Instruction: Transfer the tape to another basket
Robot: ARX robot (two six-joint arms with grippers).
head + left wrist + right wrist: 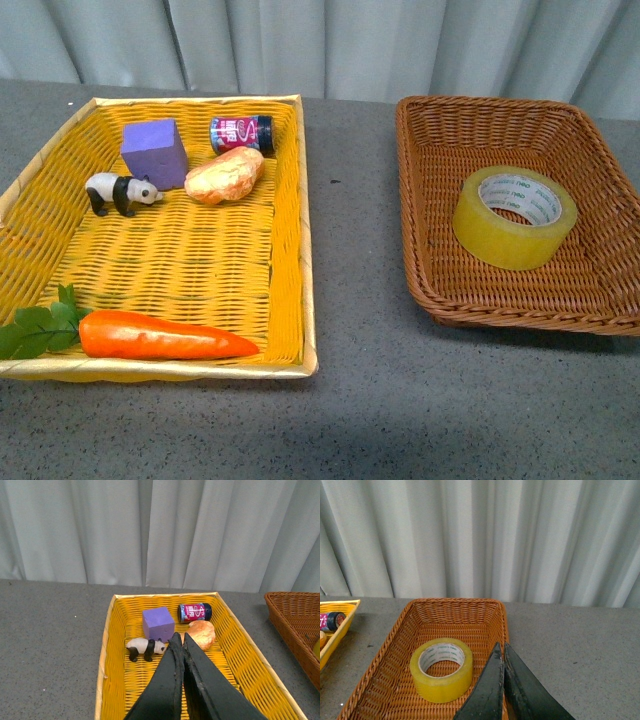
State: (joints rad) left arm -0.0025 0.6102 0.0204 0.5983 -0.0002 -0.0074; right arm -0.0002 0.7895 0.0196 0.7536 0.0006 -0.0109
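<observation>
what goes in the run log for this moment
tape: in brown basket | left gripper: shut, empty | right gripper: shut, empty

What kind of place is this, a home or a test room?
Probably a staged test room, not a home. A plain grey table stands before a pale curtain. On it sit two baskets: a brown one holding only tape, a yellow one holding toys such as a panda and carrot.

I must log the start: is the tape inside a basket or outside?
Inside. The tape lies flat in the brown basket, alone, hole facing up.
</observation>
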